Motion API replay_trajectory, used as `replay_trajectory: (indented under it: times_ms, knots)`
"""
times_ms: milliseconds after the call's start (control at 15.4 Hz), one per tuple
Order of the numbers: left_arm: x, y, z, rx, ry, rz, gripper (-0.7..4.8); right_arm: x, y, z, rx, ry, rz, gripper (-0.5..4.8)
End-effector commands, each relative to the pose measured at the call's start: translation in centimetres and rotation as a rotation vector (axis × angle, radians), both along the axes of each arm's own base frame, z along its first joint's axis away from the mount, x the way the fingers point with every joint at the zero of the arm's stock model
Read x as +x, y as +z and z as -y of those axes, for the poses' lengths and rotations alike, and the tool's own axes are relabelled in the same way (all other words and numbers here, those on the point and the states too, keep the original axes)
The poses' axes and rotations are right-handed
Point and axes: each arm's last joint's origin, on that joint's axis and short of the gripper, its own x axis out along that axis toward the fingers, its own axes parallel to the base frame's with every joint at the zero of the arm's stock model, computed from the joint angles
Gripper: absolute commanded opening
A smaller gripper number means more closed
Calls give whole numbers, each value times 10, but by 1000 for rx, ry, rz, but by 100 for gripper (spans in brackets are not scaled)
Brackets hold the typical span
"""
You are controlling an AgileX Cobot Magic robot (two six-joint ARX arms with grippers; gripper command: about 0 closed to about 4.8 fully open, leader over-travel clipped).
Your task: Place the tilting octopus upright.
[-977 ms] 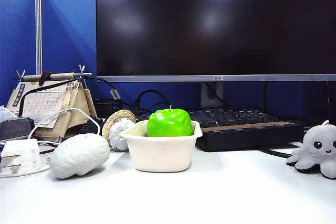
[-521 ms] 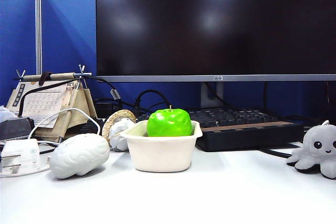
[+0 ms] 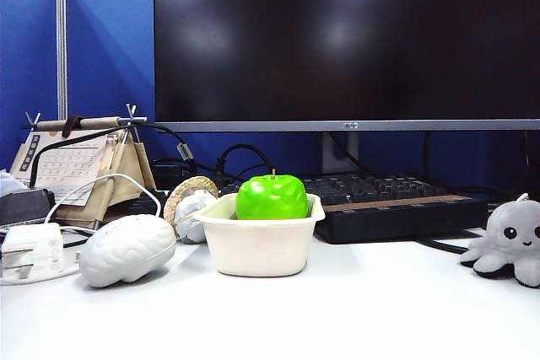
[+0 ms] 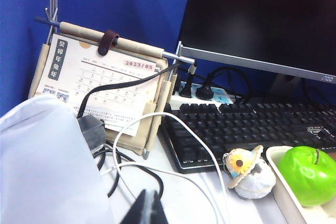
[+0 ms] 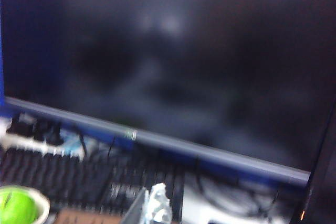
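Note:
The light-grey plush octopus sits on the white table at the far right of the exterior view, head up, black eyes facing the camera, its tentacles spread on the surface. Neither gripper appears in the exterior view. In the left wrist view my left gripper is shut and empty, hovering over white cables in front of a calendar. The right wrist view is blurred: my right gripper looks shut, with a whitish patch at its tip, and faces the dark monitor above the keyboard. The octopus is out of both wrist views.
A green apple lies in a white bowl at centre. A white brain toy, a small figure with a tan ring, a charger with cables and a calendar crowd the left. Keyboard and monitor stand behind.

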Motion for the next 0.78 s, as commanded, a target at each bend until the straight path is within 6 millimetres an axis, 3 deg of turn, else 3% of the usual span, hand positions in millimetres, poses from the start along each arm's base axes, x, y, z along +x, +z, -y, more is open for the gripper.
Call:
replay_trajectory:
  times_ms: [65,326,782]
  knots:
    - [0,1,0,0,-2,9,-5,6,-20,0,52,10,-64,-1]
    - [0,1,0,0,-2,10,-5,8,-47,0,83,14,-119,-1]
    - [0,1,0,0,-2,9,-5,-1,-43,2,87,-10,-32,-1]
